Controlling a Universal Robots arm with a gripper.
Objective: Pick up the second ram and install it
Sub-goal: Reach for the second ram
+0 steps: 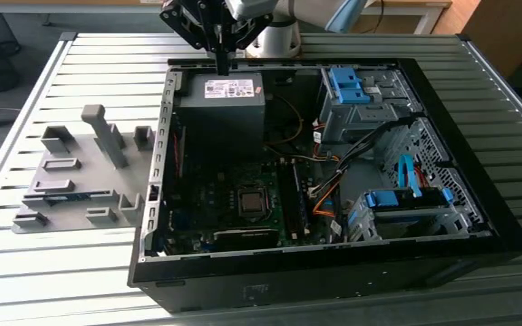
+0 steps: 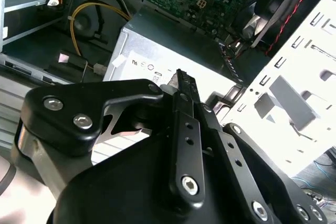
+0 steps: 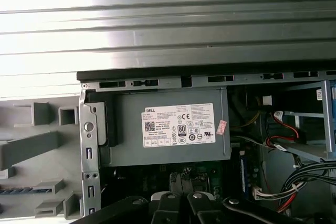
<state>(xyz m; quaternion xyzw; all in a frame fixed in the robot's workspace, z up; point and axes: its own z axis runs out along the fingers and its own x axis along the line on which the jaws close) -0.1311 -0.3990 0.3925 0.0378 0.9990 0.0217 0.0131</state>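
Note:
The second ram [image 1: 66, 197] is a thin blue-green strip standing on its long edge in a slot of the grey holder plate [image 1: 79, 170], on the table to the exterior view's left of the open computer case. In the first wrist view it is a short blue strip [image 3: 21, 190] at the picture's edge. My gripper [image 1: 222, 66] hangs above the far end of the case, over the grey power supply [image 1: 220, 102], well away from the ram. In the second wrist view its black fingers [image 2: 181, 85] are pressed together with nothing between them.
The black case [image 1: 334, 272] lies open on a slatted metal table [image 1: 79, 272]. Inside are the green motherboard [image 1: 242, 204], blue drive cages [image 1: 352, 85], and orange and black cables [image 1: 329, 197]. Upright grey holder blocks [image 1: 107, 136] stand on the plate.

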